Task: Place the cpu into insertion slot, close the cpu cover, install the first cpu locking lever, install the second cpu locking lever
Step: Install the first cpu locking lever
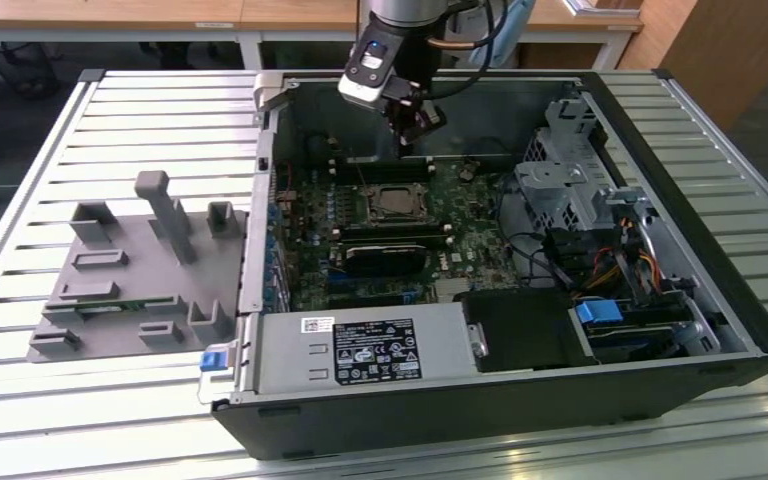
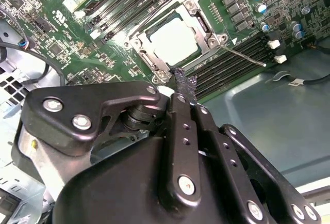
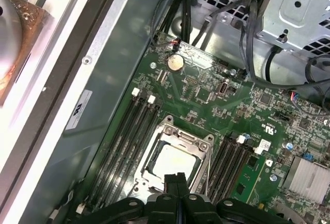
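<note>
The cpu (image 2: 174, 41) lies flat in the insertion slot (image 1: 391, 203) on the green board, its pale metal face showing through the window of the cpu cover (image 2: 140, 46), which lies down over it. In the first wrist view the cpu (image 3: 172, 163) and cpu cover (image 3: 181, 137) sit just beyond my fingertips. One thin locking lever (image 2: 245, 56) sticks out from a socket corner over the memory slots. My gripper (image 2: 183, 82) hovers above the board beside the socket, shut with nothing in it; the exterior view has the gripper (image 1: 414, 135) behind the socket.
Long black memory slots (image 3: 126, 141) flank the socket on both sides. A metal drive cage (image 1: 564, 190) with cables fills the exterior view's right of the case. A power supply (image 1: 364, 350) sits at the front. A grey fixture (image 1: 137, 270) stands on the slatted table outside.
</note>
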Robot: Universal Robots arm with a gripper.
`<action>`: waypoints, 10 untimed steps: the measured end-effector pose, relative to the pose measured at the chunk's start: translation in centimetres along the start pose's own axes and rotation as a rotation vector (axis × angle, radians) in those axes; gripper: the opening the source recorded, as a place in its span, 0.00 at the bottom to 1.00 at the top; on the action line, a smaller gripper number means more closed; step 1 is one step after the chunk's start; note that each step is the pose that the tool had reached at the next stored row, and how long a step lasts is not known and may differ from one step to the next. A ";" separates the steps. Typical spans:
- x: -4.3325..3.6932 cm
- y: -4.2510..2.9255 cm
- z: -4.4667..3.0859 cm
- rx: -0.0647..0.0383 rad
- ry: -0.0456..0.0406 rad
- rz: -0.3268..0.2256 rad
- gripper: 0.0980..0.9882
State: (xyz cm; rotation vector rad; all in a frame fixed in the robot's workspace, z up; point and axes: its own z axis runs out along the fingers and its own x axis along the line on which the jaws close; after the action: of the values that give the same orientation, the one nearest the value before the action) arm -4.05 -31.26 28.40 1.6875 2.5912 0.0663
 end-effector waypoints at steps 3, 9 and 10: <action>0.00 0.00 0.00 0.000 0.0006 -0.009 0.01; 0.00 0.00 0.00 0.000 0.0017 -0.028 0.01; 0.00 0.00 0.00 0.000 0.0019 -0.031 0.01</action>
State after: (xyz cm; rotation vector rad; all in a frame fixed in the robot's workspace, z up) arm -4.05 -31.26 28.40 1.6471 2.6178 0.0674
